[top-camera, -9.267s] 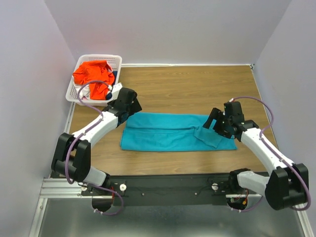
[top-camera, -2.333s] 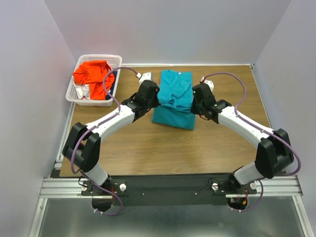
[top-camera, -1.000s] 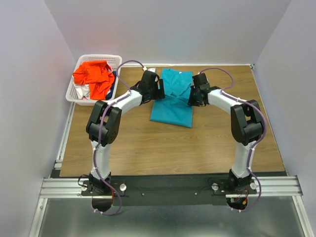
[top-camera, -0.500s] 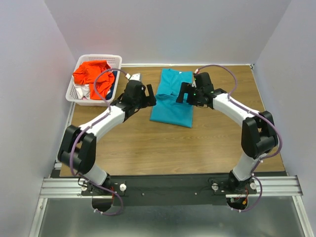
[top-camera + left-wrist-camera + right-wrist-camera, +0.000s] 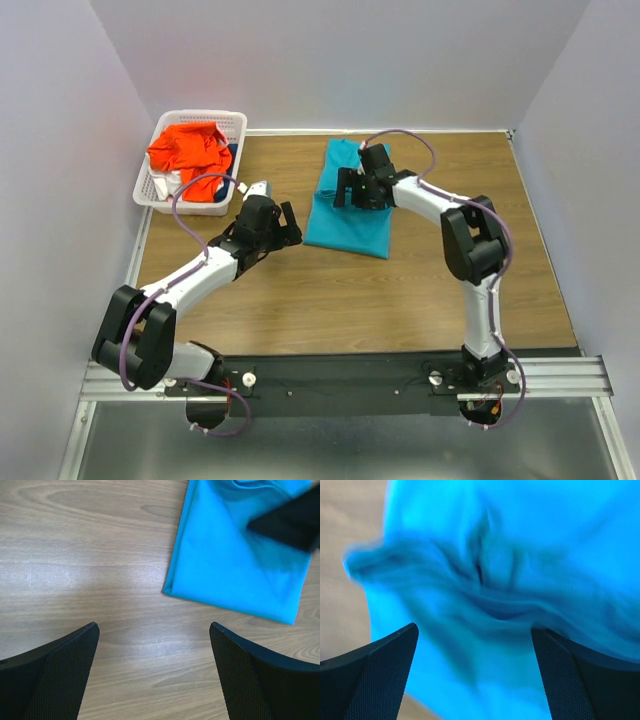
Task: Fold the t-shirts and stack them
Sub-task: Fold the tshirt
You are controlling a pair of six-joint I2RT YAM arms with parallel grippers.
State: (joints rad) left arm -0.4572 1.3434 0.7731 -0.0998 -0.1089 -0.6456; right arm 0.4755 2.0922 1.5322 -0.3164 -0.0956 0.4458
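Observation:
The teal-blue t-shirt (image 5: pixel 350 218) lies folded on the wooden table at back centre; it also shows in the left wrist view (image 5: pixel 235 565) and fills the right wrist view (image 5: pixel 490 580), rumpled. My right gripper (image 5: pixel 347 188) is open and empty, hovering just over the shirt's upper folds. My left gripper (image 5: pixel 287 225) is open and empty, over bare wood just left of the shirt. The orange-red t-shirt (image 5: pixel 190 150) lies crumpled in the white basket (image 5: pixel 235 122), with white cloth (image 5: pixel 168 185) and a bit of dark blue cloth (image 5: pixel 231 152) beside it.
The basket stands at the table's back left corner by the left wall. Grey walls close the table on three sides. Bare wood table (image 5: pixel 330 300) lies in front of the shirt, and a black rail (image 5: pixel 340 375) runs along the near edge.
Both grippers have let go of the folded teal shirt. My left gripper has drawn back toward the near left; my right gripper has moved left over the shirt's top.

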